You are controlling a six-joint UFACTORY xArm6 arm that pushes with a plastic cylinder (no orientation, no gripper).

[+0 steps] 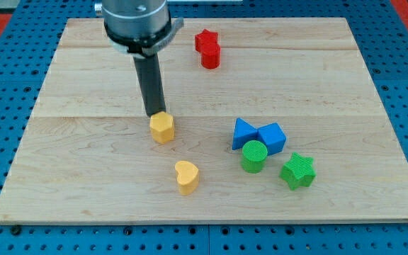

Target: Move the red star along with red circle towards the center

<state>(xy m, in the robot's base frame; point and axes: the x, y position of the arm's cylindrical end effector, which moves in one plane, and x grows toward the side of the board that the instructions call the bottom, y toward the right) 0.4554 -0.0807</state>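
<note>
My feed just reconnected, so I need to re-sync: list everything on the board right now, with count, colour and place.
red star: 1, red, top centre, touching the red circle
red circle: 1, red, just below the star
yellow hexagon: 1, yellow, centre-left
yellow heart: 1, yellow, lower centre
blue triangle: 1, blue, right of centre
blue cube: 1, blue, beside the triangle
green cylinder: 1, green, below the blue pair
green star: 1, green, lower right
wooden board: 1, light wood
my tip: 1, dark rod, at the hexagon's top edge
</note>
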